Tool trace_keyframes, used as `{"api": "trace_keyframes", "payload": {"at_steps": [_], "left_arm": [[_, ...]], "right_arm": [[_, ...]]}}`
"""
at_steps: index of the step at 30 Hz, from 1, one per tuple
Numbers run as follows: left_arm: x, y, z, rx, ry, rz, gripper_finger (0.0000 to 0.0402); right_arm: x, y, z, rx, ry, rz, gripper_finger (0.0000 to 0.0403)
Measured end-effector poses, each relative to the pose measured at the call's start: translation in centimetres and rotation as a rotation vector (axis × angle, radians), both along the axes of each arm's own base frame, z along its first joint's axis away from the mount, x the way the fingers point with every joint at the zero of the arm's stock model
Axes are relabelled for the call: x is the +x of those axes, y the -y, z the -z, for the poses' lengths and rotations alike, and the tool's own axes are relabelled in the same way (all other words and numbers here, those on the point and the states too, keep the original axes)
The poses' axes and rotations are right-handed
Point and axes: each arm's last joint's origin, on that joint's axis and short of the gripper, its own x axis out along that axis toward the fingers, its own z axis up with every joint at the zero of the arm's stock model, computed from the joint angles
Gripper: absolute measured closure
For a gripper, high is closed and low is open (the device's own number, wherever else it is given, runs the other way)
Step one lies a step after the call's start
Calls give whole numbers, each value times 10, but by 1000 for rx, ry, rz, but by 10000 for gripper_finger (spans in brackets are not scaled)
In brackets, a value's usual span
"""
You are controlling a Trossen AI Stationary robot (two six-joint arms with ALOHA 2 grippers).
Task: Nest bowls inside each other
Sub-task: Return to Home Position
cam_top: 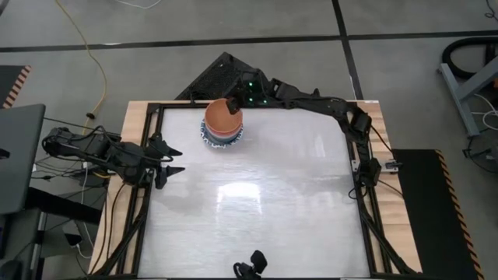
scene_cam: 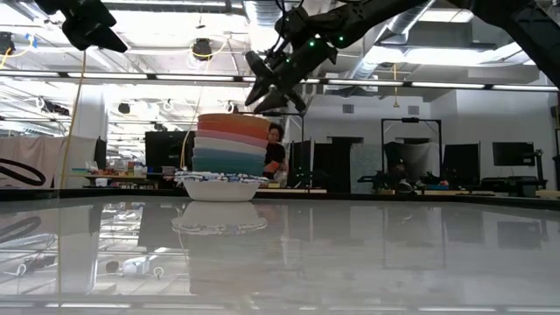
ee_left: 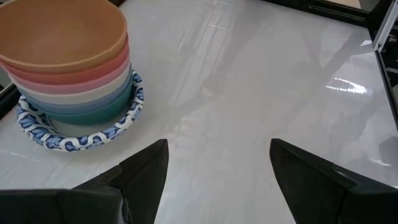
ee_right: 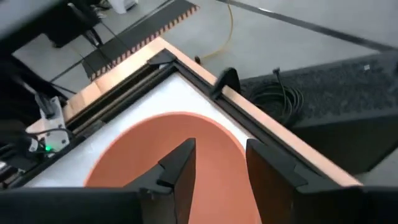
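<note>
Bowls, small round plastic-looking ones, nested in a single stack (cam_top: pixel 224 124) on the glossy white table (cam_top: pixel 272 210). The stack sits near one long edge, on the left arm's half of the tabletop.

Stack order as the left wrist view shows it: white bowl with blue patterned rim (ee_left: pixel 87 134) at the bottom, then green, blue, cream and pink layers, with the plain orange bowl (ee_left: pixel 59 34) on top (exact bowl count cannot be read from the bands).

No loose bowl shows anywhere on the table in any view. Judgement: nesting is complete, and only clearing the arms away is left.

Right gripper (ee_right: pixel 219 149): hovers just above the top bowl's rim, jaws apart, holding nothing; the low view shows a gap between it and the stack.

Left gripper (cam_top: pixel 180 160): at the left side of the table, well apart from the stack, jaws apart and empty.
</note>
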Motion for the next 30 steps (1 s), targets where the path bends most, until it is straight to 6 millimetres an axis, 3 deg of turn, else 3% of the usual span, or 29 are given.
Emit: {"api": "trace_keyframes", "payload": {"at_steps": [9, 15, 20, 25, 30], "left_arm": [[0, 0, 0, 0, 0, 0, 132], [0, 0, 0, 0, 0, 0, 132], [0, 0, 0, 0, 0, 0, 132], [0, 0, 0, 0, -1, 0, 132], [0, 0, 0, 0, -1, 0, 132]], "right_arm": [[1, -11, -34, 21, 32, -170, 255], [-2, -33, -84, 52, 98, -328, 263], [-15, -70, -135, -33, 96, -447, 264], [-59, -127, -164, -202, 12, -643, 264], [-145, -175, -202, -189, -59, -734, 264]]}}
